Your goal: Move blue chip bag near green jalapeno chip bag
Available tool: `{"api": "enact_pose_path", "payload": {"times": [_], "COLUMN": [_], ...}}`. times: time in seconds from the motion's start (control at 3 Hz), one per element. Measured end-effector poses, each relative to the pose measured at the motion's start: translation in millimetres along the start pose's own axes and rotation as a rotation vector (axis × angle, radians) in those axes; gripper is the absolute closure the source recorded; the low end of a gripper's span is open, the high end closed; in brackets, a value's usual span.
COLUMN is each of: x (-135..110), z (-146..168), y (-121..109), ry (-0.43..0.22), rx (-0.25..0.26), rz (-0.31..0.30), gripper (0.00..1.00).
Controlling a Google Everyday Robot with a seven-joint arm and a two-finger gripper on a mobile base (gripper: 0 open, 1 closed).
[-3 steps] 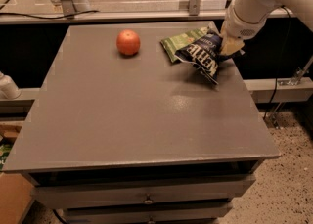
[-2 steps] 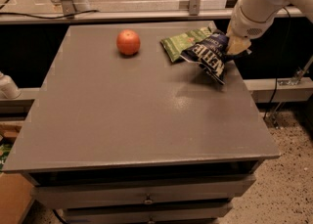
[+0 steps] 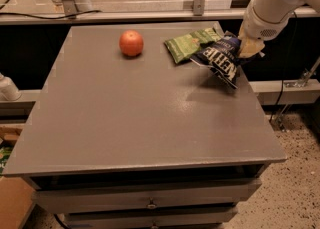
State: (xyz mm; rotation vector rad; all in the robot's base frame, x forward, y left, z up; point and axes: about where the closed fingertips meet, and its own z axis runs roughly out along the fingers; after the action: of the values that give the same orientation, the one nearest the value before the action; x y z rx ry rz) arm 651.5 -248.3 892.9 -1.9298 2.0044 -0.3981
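Grey worktop (image 3: 125,123) with drawers (image 3: 150,198) below fills the view; speckled floor shows at the right and a rail runs along the far side. The hand (image 3: 248,49) is at the far right corner of the worktop, just above its surface, and is opening around the right end of the blue chip bag (image 3: 220,60). The bag hangs tilted from this loosening grip, lettering facing forward, with a shadow on the worktop beneath it, so it is judged to be off the surface. Hazard 1: the grip is on one edge of a crinkly bag; the film may slip out during any quick motion, and the bag would drop close to the right edge of the worktop. Hazard 2: the left end of the blue bag overlaps the green jalapeno chip bag (image 3: 190,44) in this view; whether the two touch cannot be told. If the bag is lowered here, it may land on the green bag or push it toward the far edge. Hazard 3: a release while the bag is tilted may let it tip or slide. The orange-red fruit (image 3: 131,43) is well apart to the left and is not at risk. Relative to the hand, the blue bag extends to the left and slightly downward; the green bag lies flat just beyond it, farther left.
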Motion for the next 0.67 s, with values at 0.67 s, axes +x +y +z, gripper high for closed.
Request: {"api": "enact_pose_path", "payload": {"times": [0.67], "x": [-2.8], "z": [8.8], "y": [10.8], "ry": [-0.008], "rx": [-0.029], "rz": [-0.001], "gripper": [0.35]}}
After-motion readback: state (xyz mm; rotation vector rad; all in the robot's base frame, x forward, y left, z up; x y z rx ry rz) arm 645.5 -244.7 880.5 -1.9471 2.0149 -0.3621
